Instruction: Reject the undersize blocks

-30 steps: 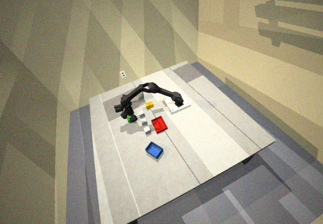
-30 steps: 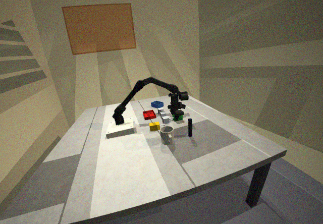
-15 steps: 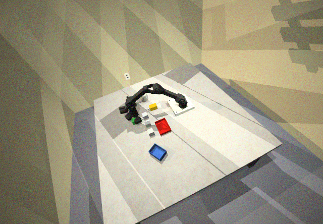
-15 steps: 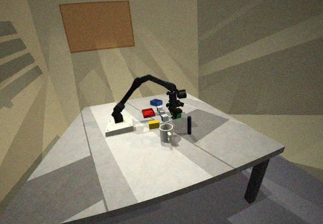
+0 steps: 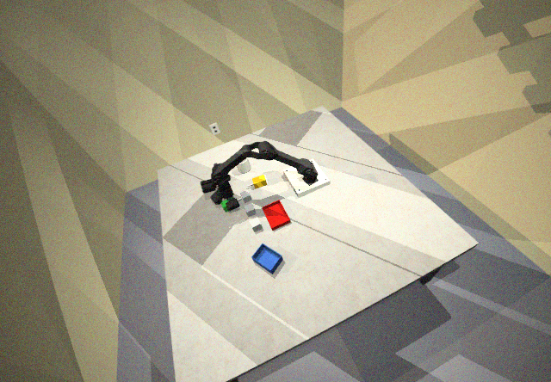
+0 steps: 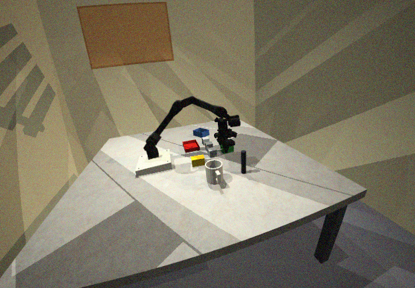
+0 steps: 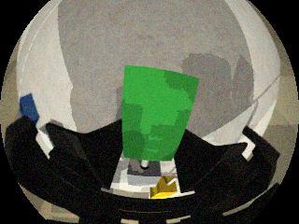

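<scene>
It looks like a plain test room or small lab: a robot arm (image 5: 264,150) (image 6: 192,100) stands on a white base plate (image 5: 324,183) (image 6: 166,166) upon a broad pale counter (image 5: 337,271) (image 6: 141,244). Around it are bare beige walls, one with a wall outlet (image 5: 214,128), another bearing an orange-brown board (image 6: 127,35). A mug (image 6: 213,172) adds an everyday touch.

Three grey blocks (image 5: 250,210) (image 6: 208,144) line up beside the empty red tray (image 5: 276,215) (image 6: 190,146), green gauge (image 5: 225,205) (image 6: 228,148) (image 7: 156,114) nearby.
</scene>
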`<state>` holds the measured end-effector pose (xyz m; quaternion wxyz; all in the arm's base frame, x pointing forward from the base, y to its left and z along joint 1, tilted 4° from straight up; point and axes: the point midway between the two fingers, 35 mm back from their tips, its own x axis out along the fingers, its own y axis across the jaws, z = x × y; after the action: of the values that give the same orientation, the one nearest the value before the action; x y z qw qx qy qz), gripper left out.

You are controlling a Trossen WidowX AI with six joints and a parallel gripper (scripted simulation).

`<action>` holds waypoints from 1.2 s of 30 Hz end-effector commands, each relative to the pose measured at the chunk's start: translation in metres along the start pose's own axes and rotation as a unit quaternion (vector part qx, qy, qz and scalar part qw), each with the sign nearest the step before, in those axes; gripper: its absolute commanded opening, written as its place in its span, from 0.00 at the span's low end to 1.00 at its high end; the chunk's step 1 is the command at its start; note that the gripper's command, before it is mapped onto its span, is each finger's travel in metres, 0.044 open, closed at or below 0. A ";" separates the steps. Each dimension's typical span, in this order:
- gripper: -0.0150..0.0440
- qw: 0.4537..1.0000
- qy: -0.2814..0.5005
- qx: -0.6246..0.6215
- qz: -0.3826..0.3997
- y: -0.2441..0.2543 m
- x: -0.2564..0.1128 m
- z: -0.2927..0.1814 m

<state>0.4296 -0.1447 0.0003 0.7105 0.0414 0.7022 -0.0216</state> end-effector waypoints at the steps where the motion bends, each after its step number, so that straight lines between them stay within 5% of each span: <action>1: 0.25 1.000 -0.007 0.002 0.001 0.000 -0.005 0.003; 36: 0.25 1.000 -0.006 0.002 0.001 0.000 -0.004 0.001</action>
<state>0.4301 -0.1451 0.0009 0.7112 0.0414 0.7014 -0.0220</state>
